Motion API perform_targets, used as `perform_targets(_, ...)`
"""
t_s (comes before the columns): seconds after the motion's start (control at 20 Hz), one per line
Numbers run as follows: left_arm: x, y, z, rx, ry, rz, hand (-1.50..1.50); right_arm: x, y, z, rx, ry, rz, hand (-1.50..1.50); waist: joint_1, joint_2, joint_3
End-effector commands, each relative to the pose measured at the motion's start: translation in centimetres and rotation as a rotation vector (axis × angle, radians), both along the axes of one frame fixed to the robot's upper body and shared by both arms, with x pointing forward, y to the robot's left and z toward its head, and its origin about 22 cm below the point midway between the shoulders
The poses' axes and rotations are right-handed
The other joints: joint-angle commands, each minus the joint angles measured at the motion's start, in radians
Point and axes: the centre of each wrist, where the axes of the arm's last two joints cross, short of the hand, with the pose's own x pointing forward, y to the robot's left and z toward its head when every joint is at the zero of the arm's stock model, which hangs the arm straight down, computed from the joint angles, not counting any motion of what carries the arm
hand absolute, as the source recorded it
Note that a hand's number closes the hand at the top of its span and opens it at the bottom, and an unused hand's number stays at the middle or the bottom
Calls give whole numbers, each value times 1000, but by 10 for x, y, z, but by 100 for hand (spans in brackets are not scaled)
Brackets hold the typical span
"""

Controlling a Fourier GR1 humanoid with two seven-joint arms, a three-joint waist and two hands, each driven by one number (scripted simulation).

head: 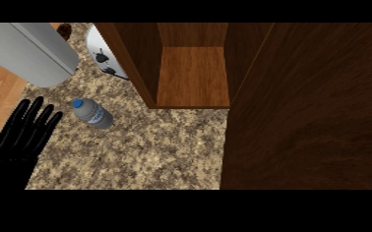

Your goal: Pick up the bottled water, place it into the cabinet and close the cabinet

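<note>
A small clear water bottle (93, 113) with a blue cap stands on the speckled counter (145, 152), left of centre. My left hand (27, 130) rests open at the left edge, fingers straight and pointing up, a short gap left of the bottle. The wooden cabinet (193, 76) stands open behind the bottle, its bare shelf showing. Its dark door (298, 113) swings out and fills the right side. My right hand shows nowhere.
A large grey rounded body (36, 51) lies at the upper left. A white appliance (105, 54) sits to the right of it against the cabinet's left wall. A wooden floor strip (9, 91) shows beyond the counter's left edge.
</note>
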Motion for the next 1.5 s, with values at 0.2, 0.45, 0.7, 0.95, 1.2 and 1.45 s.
perform_targets(0.2, -11, 31, -22, 3, -24, 4, -150, 6, -5, -10, -9, -16, 1, -150, 1, 1, 0)
perform_targets(0.45, -5, 27, -21, 1, -23, 65, -150, -16, 1, -8, -9, -37, 10, -150, -2, 0, 0)
perform_targets(0.7, 28, 58, -41, 13, -24, 116, -150, 20, -2, -11, -17, -22, 13, -150, 1, 4, 0)
perform_targets(0.95, 25, 58, -66, 66, -4, 96, -150, -33, -6, -4, -10, -26, 12, -150, -9, 1, 0)
perform_targets(1.2, 44, 77, -72, 111, 7, 110, -150, -24, 7, -25, -16, -17, 18, -150, -8, 1, 0)
perform_targets(1.45, 51, 88, -106, 98, 43, 89, -150, -22, -1, -4, -20, -49, 30, -150, -7, 2, -1)
